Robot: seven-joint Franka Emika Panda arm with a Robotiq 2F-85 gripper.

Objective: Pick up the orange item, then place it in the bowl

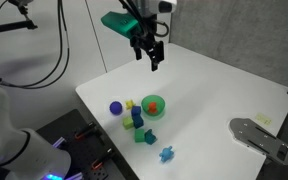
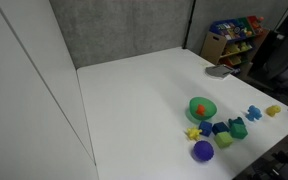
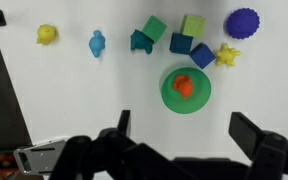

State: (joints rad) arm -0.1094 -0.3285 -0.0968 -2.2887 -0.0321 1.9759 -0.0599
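Observation:
The orange item (image 3: 183,86) lies inside the green bowl (image 3: 170,98) on the white table. It also shows in both exterior views, orange item (image 1: 153,104) in the bowl (image 1: 160,110), and orange item (image 2: 200,107) in the bowl (image 2: 208,113). My gripper (image 3: 184,128) is open and empty, high above the table, with the bowl between and beyond its fingers in the wrist view. In an exterior view the gripper (image 1: 150,58) hangs well above the back of the table.
Small toys lie by the bowl: a purple ball (image 3: 242,22), a yellow star (image 3: 227,56), blue blocks (image 3: 191,48), green blocks (image 3: 154,27), a blue piece (image 3: 97,43), a yellow piece (image 3: 47,34). A grey metal piece (image 1: 259,135) lies near the table edge.

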